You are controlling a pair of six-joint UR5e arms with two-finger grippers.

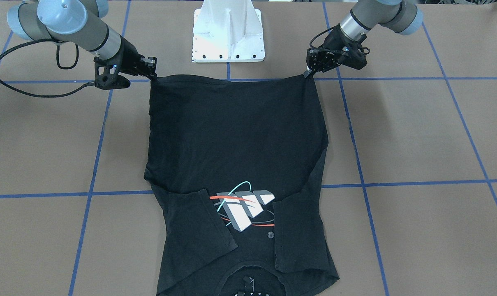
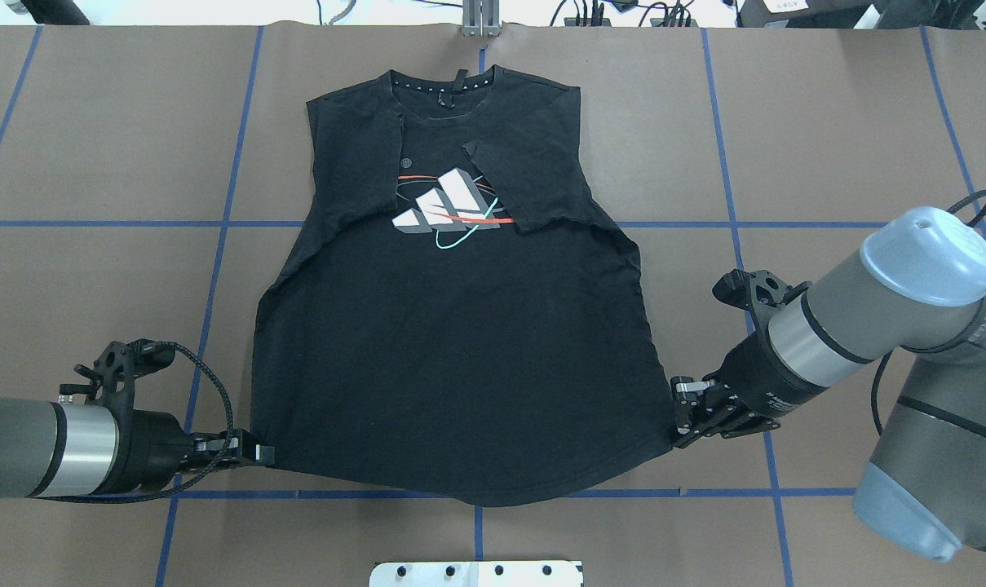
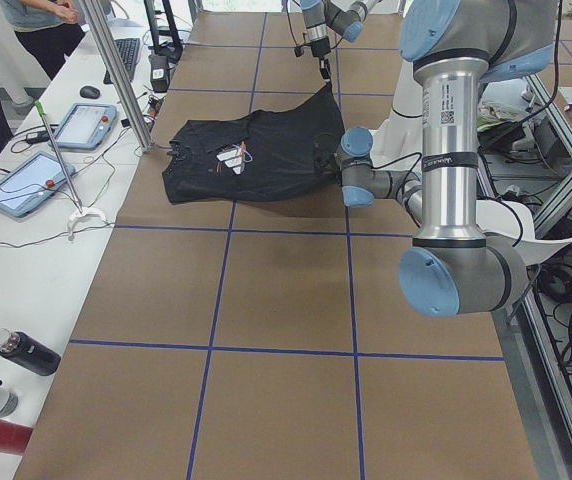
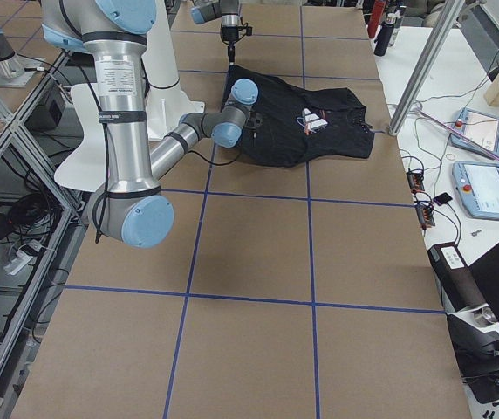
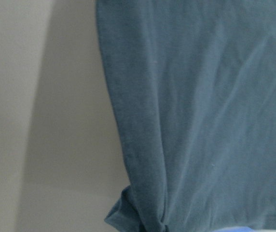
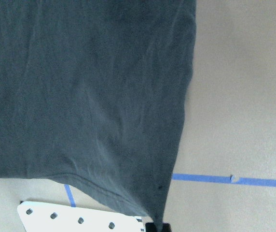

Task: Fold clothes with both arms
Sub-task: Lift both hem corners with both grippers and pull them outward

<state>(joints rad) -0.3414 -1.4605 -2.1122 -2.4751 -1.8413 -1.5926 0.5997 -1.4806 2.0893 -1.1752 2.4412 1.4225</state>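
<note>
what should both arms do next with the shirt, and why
Probably carry both hem corners together away from the robot, toward the collar, folding the T-shirt in half. The left gripper and right gripper each pinch a bottom corner, raised off the table, and both sleeves are already folded in across the chest.

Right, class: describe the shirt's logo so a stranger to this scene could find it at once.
The brown table with blue tape lines holds one black T-shirt at its middle. Near the collar, between two folded-in sleeves, sits the logo: three slanted white-grey bars ringed by red and cyan arcs, the only colour on the shirt.
</note>
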